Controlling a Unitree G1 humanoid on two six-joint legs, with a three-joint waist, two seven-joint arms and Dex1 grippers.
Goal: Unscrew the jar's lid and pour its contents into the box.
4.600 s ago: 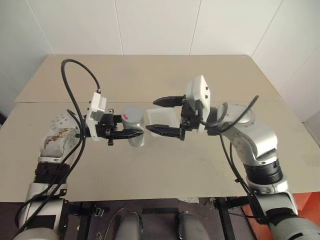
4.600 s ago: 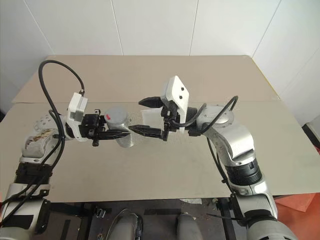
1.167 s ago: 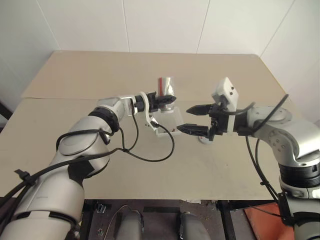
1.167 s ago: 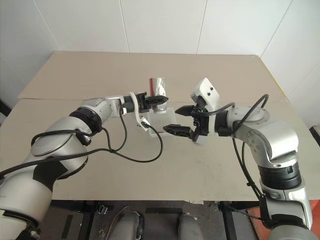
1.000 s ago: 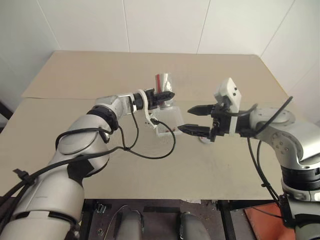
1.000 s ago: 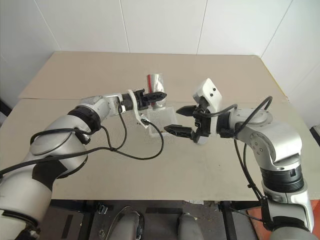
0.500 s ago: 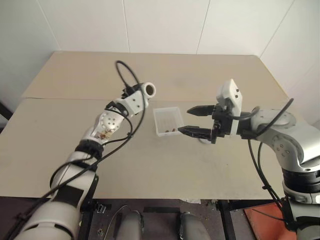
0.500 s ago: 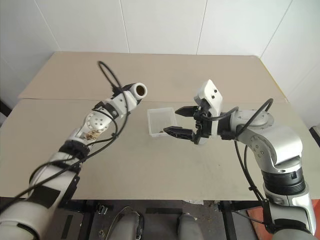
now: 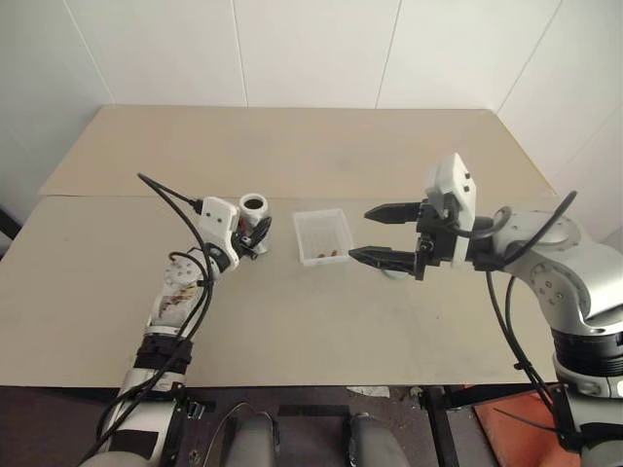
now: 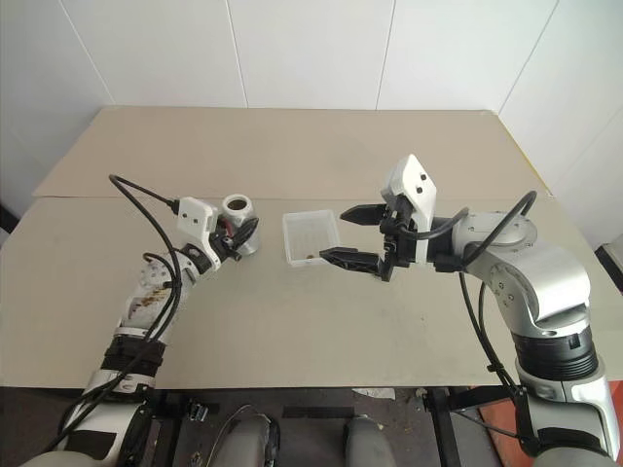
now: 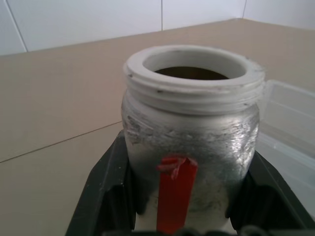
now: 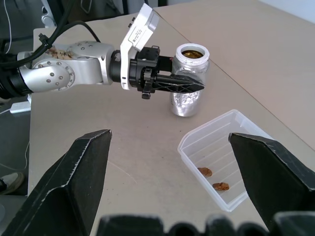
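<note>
The jar (image 9: pixel 253 216) stands upright with its white-rimmed mouth open and a red stripe on its foil side, its base at the tabletop left of the box. My left gripper (image 9: pixel 256 234) is shut on the jar (image 11: pixel 192 142), one black finger (image 11: pixel 106 196) on each flank. The box (image 9: pixel 324 236), a clear shallow tray, lies mid-table with the contents (image 12: pixel 205 171), two reddish-brown bits, in its near end. My right gripper (image 9: pixel 375 233) hovers open just right of the box, holding nothing. A small pale round thing (image 9: pixel 394 273), probably the lid, lies under it, mostly hidden.
Two beige tabletops meet at a seam (image 9: pixel 97 197) running behind the jar. A white wall (image 9: pixel 311 49) closes the far side. A black cable (image 9: pixel 170 195) loops from my left wrist.
My left arm has swung the jar from above the box, leftward and down, rolling it back upright beside the box. The right gripper has stayed put, open.
</note>
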